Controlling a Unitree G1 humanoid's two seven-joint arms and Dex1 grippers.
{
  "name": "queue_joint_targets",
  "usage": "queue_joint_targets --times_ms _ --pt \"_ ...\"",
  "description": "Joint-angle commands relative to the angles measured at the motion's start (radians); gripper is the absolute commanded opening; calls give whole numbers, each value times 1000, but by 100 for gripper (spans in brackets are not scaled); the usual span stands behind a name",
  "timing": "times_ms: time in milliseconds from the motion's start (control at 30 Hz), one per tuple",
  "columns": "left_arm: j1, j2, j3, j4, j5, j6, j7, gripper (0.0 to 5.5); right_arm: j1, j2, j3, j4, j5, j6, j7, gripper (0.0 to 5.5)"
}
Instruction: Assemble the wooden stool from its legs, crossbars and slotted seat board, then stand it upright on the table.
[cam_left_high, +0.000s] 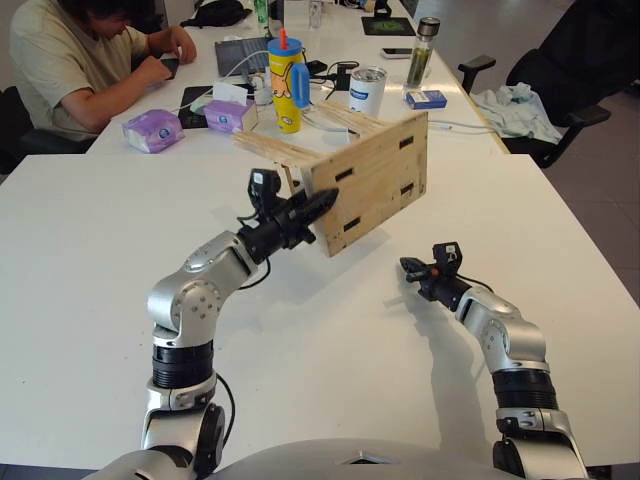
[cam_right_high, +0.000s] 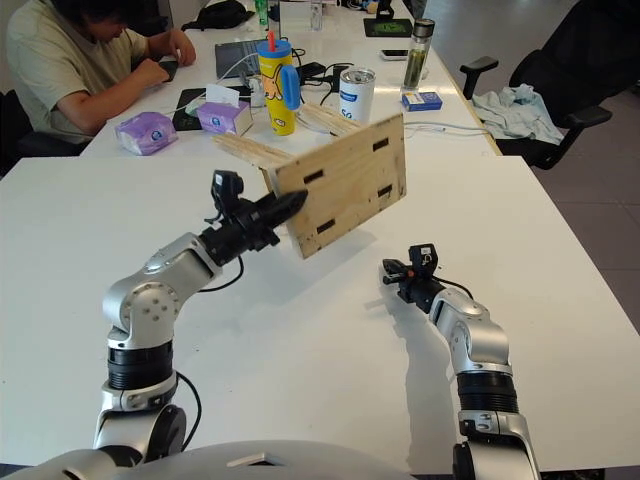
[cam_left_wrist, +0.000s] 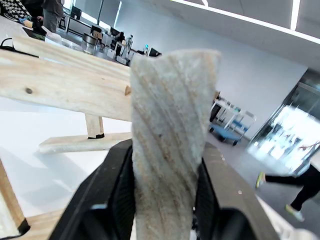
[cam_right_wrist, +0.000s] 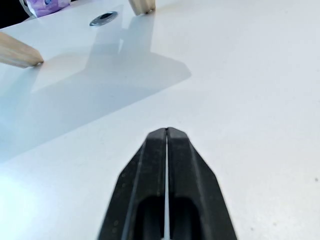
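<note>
Though its legs (cam_left_high: 272, 148) seem already slotted into the seat board (cam_left_high: 385, 170), the stool (cam_right_high: 340, 185) is held tilted over the table (cam_left_high: 120, 260). The left gripper (cam_left_high: 318, 205) pinches the board's edge. The right gripper (cam_left_high: 408, 266) rests nearby, pressed together and empty. Standing the stool upright remains.
</note>
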Motion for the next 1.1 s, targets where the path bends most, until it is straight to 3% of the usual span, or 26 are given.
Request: queue_joint_targets --times_ms 33,200,367,500,533,867,1100 --pt "-340 -121 320 47 -623 -228 514 132 38 34 17 0 0 14 -22 0" --pt "-358 -141 448 94 -632 -417 759 132 36 41 19 -8 0 22 -22 0" --pt "-229 -125 495 164 -590 -455 799 132 21 44 27 -9 1 27 -20 0" --pt "-152 -58 487 249 -587 -410 692 132 14 40 30 -11 2 35 -18 0" --pt "-147 -46 492 260 -589 -410 676 168 15 40 31 -11 2 37 -18 0" --pt "-77 -35 512 236 -671 -434 520 324 19 37 34 -8 5 47 -14 0" --pt "234 -56 425 -11 -659 -363 337 326 24 32 36 -9 6 51 -5 0"
